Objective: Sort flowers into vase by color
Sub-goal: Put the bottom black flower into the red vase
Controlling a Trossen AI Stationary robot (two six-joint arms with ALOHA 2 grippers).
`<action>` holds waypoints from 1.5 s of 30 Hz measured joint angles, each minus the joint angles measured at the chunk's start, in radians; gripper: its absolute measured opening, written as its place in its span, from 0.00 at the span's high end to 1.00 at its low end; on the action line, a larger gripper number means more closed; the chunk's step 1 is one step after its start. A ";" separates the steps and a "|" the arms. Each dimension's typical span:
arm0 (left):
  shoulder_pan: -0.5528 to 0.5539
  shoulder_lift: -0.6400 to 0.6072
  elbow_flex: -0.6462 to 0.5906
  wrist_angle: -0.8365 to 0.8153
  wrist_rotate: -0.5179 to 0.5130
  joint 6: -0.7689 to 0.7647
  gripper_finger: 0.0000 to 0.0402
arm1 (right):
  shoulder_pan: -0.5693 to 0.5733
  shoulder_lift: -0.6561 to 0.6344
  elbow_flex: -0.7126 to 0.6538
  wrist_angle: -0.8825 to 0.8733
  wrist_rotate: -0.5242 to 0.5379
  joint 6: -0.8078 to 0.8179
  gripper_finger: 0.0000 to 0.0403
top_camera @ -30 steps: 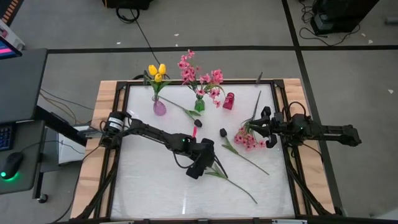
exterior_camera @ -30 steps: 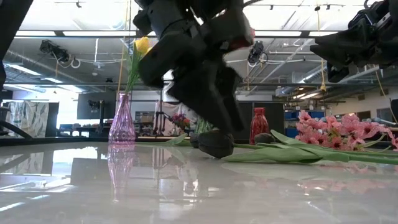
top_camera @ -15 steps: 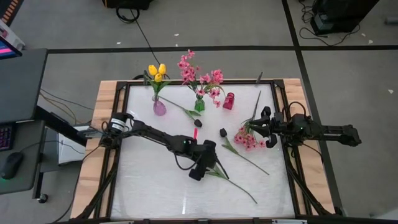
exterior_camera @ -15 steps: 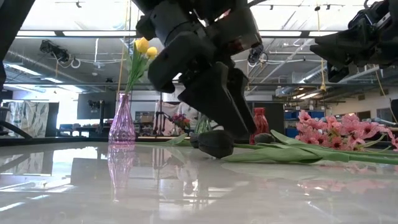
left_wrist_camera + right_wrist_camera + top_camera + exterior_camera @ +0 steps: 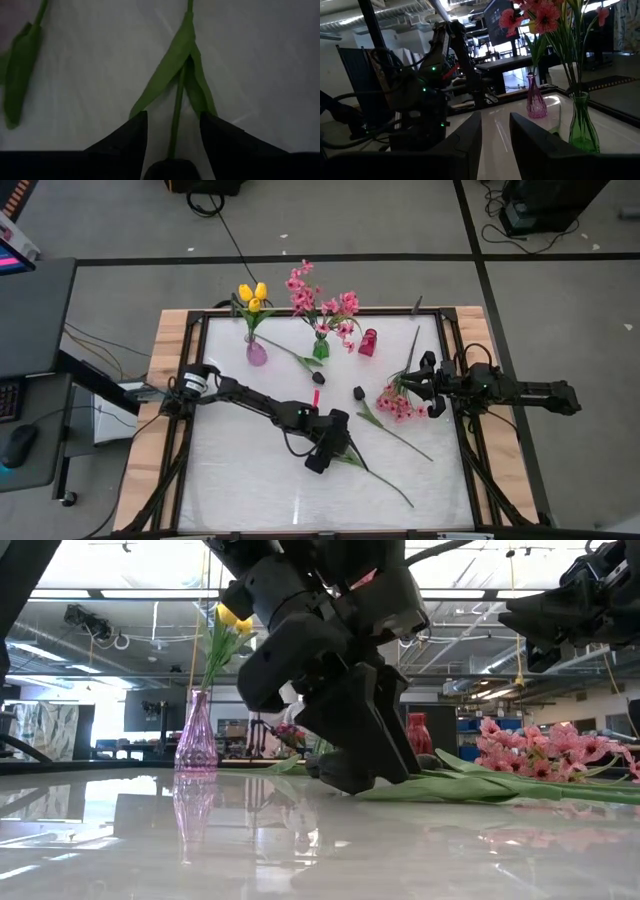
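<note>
Overhead, we look straight down on the whole table (image 5: 240, 470). Low down, we look level across it toward the room. Left wrist: close above a green stem (image 5: 176, 120). Right wrist: across toward the purple vase (image 5: 536, 102), shared with overhead and low views.

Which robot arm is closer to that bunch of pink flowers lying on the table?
Right. The right end effector sits beside the pink bunch; the left end effector is farther off, over a green stem.
</note>
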 joint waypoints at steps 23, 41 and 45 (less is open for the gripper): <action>0.004 -0.001 0.000 -0.081 -0.009 -0.001 0.84 | 0.000 0.000 0.000 0.000 0.000 0.000 0.73; -0.001 -0.023 0.005 -0.279 -0.037 -0.094 0.95 | 0.000 0.000 0.000 0.000 0.000 0.000 0.73; -0.003 -0.065 -0.002 -0.388 -0.094 -0.090 0.95 | 0.000 0.000 0.000 0.000 0.000 0.000 0.73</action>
